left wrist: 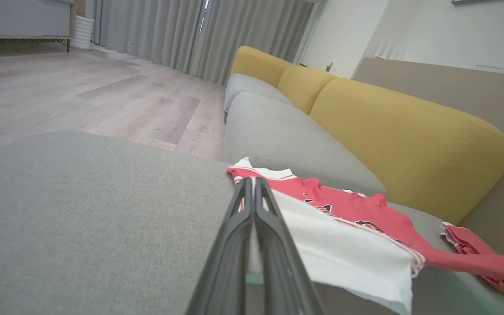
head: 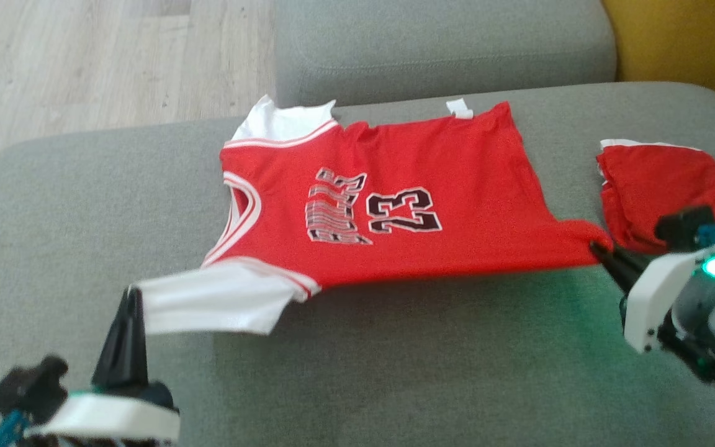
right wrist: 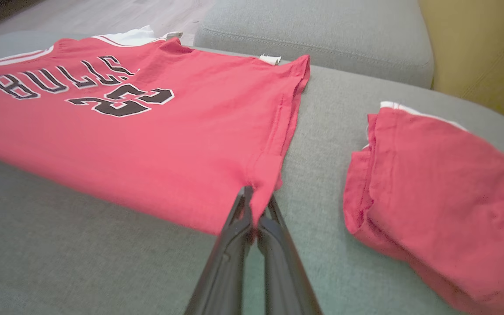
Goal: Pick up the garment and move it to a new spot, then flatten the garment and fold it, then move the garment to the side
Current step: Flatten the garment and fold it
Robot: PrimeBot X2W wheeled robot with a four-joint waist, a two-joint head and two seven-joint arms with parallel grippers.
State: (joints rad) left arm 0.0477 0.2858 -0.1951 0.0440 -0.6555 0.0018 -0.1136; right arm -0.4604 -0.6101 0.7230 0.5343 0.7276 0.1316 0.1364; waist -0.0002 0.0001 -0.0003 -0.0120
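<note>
We see the garment (head: 395,205), a red jersey with white sleeves and the black lettering "BULLS 23", spread face up across the middle of a grey seat cushion (head: 395,372). Its neck points to our left and its hem to our right. The far edge lies on the cushion, while the near edge is pulled into a straight line between our two hands and looks raised a little off the fabric.

Our left hand (head: 130,297) is closed narrow on the end of the near white sleeve (head: 208,304), the cloth pinched between its dark fingers. Our right hand (head: 598,249) is likewise pinched shut on the near corner of the red hem.

Just beside the hem, apart from the jersey, a folded red piece (head: 661,186) with a white edge rests on the same cushion. Behind lie a second grey cushion (head: 444,49), yellow backrests (left wrist: 409,140), a pale wooden floor (head: 84,62) and grey curtains (left wrist: 169,35).
</note>
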